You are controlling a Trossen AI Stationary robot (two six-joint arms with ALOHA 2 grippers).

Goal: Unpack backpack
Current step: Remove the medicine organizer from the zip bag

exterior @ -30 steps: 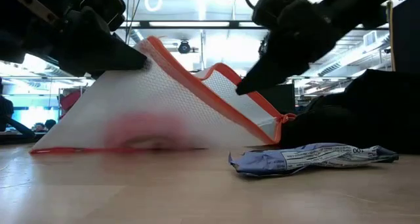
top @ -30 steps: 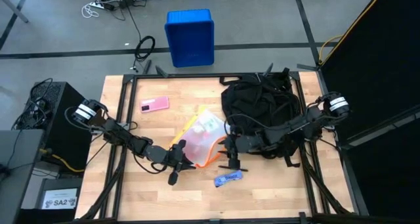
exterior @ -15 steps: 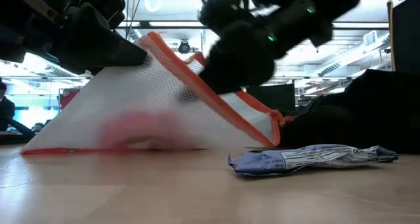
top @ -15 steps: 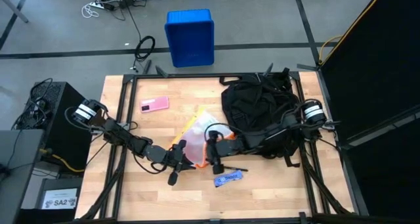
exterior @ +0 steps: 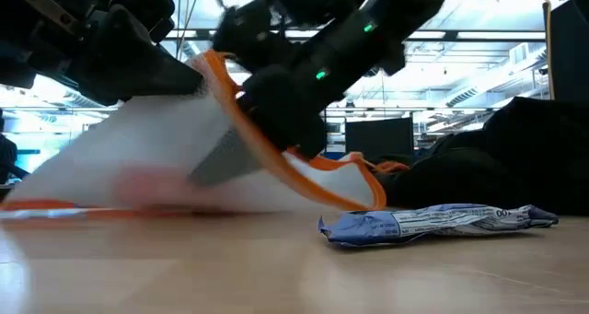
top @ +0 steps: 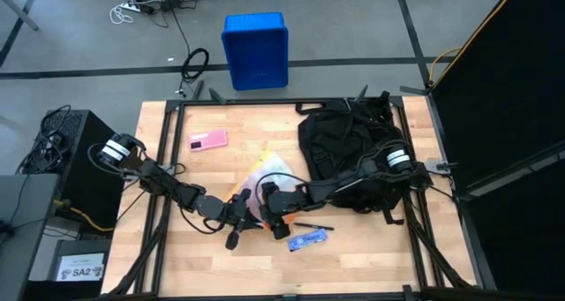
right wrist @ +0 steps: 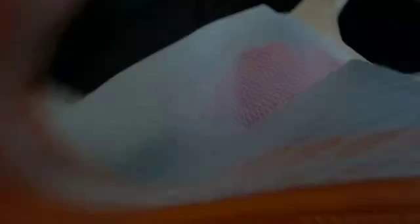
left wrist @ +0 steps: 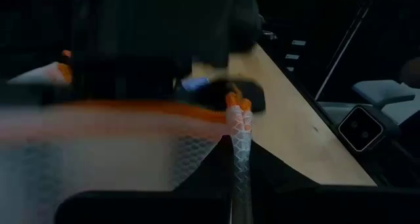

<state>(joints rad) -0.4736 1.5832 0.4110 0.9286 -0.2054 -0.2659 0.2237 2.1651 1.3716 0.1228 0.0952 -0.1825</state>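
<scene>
The black backpack [top: 346,151] lies at the table's far right. A white mesh pouch [top: 267,173] with orange trim stands in the middle, its lower edge on the table. My left gripper [top: 239,214] is shut on the pouch's raised orange edge. My right gripper [top: 269,209] reaches from the backpack's side and sits at the pouch's mouth [exterior: 276,139]. Its wrist view is filled by white mesh [right wrist: 249,99] with something pink behind it. My left gripper pinches the pouch's orange-trimmed edge [left wrist: 237,115] between its two fingers, coming nearly level from the table's left. That edge is held up off the table [exterior: 207,65], while the pouch's lower edge [exterior: 55,205] rests on the wood.
A crumpled blue wrapper [top: 306,240] and a black pen [top: 311,226] lie near the front, just right of the grippers. A pink flat item [top: 207,140] lies at the far left. A blue crate [top: 255,49] stands on the floor beyond the table.
My right gripper has travelled from beside the backpack toward the table's left and downward, rolling as it went, up to the pouch's mouth. The pouch's orange rim has sagged lower and its body has spread flatter toward the left.
</scene>
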